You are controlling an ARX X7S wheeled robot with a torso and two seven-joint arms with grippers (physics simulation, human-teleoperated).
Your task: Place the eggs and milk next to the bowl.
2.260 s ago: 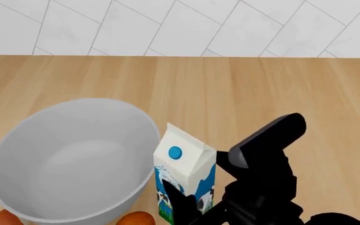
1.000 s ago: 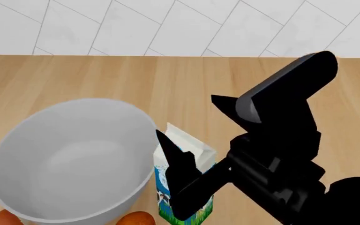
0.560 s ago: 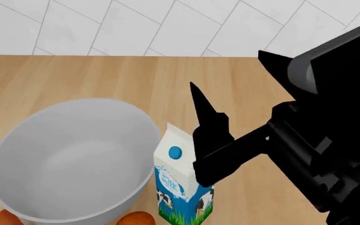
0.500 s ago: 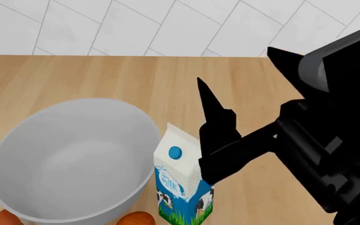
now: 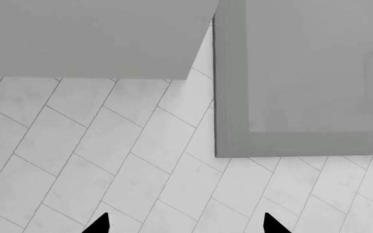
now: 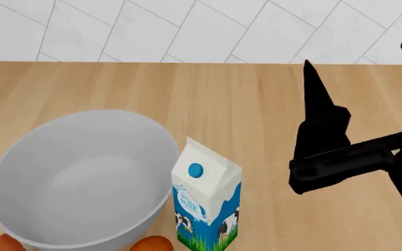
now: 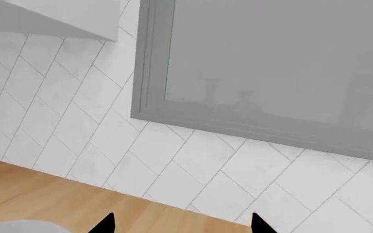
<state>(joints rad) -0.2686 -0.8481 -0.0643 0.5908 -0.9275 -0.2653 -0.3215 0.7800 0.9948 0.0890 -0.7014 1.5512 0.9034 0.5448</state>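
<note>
The right gripper (image 6: 365,57) is raised above the wooden counter (image 6: 257,99), its black fingers (image 6: 318,99) pointing up toward the tiled wall (image 6: 187,31). In the right wrist view the two fingertips (image 7: 103,224) stand well apart with nothing between them, so it is wide open and holds nothing. The milk (image 6: 206,201) stands upright on the counter, below and to the left of those fingers and well apart from them. The bowl (image 6: 82,178) sits just beside the milk, on the carton's far side from the fingers; whether they touch I cannot tell. Two eggs (image 6: 151,244) peek out at the bowl's near edge, one further left than the other. The left gripper (image 5: 183,225) faces the wall and a grey frame (image 5: 232,97); its tips are spread wide, empty.
</note>
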